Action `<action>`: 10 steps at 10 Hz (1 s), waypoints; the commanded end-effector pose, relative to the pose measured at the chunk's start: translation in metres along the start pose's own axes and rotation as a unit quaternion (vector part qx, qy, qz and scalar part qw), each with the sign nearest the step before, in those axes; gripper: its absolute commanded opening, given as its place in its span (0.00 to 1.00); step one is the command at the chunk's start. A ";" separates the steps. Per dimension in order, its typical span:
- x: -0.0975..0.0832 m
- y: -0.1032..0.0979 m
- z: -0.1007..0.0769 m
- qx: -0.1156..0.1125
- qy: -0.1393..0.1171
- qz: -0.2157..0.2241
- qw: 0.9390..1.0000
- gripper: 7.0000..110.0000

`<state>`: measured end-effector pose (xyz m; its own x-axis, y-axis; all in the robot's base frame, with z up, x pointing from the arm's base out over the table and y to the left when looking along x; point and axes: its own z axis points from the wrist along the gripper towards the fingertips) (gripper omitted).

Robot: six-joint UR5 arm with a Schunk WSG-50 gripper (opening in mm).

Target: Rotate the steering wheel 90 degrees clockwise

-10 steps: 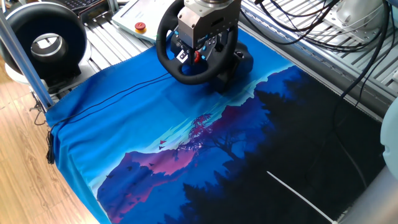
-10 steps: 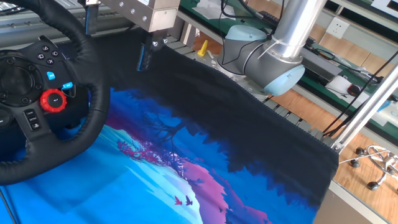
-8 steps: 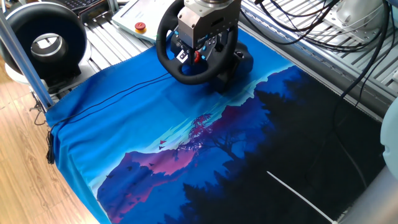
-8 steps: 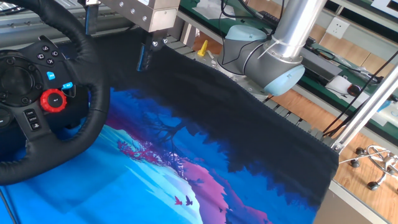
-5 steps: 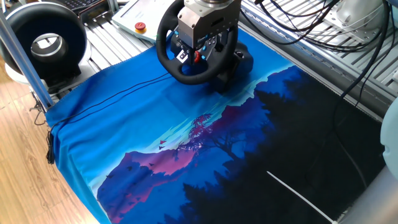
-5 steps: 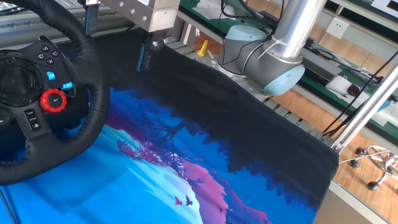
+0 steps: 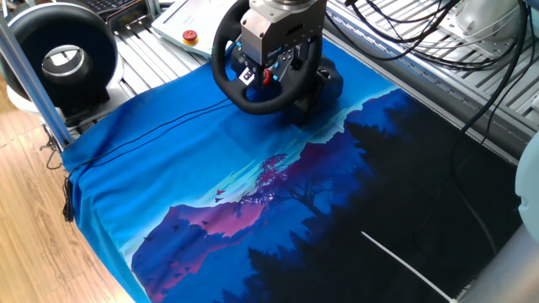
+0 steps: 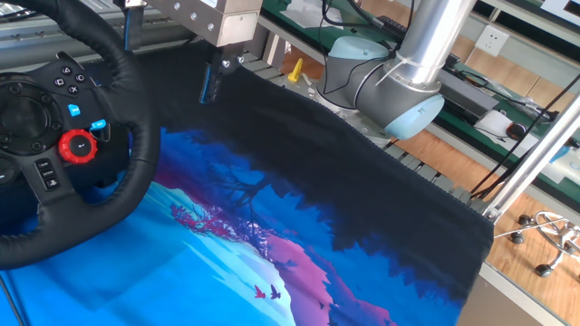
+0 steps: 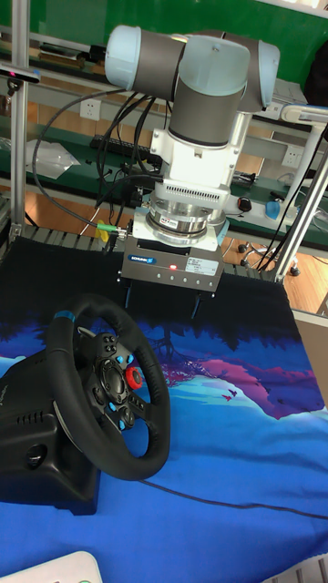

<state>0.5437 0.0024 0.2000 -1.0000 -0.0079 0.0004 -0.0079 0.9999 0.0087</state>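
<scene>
Steering wheel point(image 9: 114, 393) sits on its black base at the near left corner of the bench in the tall view; in one fixed view it's at the far edge, w/ the gripper body covering its hub. Rim is tilted back; blue stripe point(image 9: 64, 316) is at the top of the rim, slightly left; red knob point(image 9: 134, 378) is on the hub's right side, also clear in the other fixed view point(image 8: 78, 146).

Gripper point(image 9: 161, 302) hangs just behind the wheel's top, over the dark part of the printed cloth point(image 7: 253, 194); fingers point(image 9: 194, 306) point straight down, spread wide, nothing between them. Tall view shows a gap between the left finger and the rim; in the other fixed view one finger point(image 8: 207, 85) is just right of the rim, apart from it.

Cloth covers most of the bench; bare metal slats point(image 7: 152, 63) show at the far left corner. Black ring device w/ grey-white centre point(image 7: 64, 52) stands there, well apart from the wheel; red button point(image 7: 191, 36) is between the two. Robot arm point(image 9: 191, 64) rises behind the gripper.
</scene>
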 end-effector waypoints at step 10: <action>0.065 0.068 -0.015 -0.126 0.136 0.035 0.982 0.00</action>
<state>0.4810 0.0624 0.2121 -0.9639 0.0229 0.2654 0.0841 0.9715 0.2214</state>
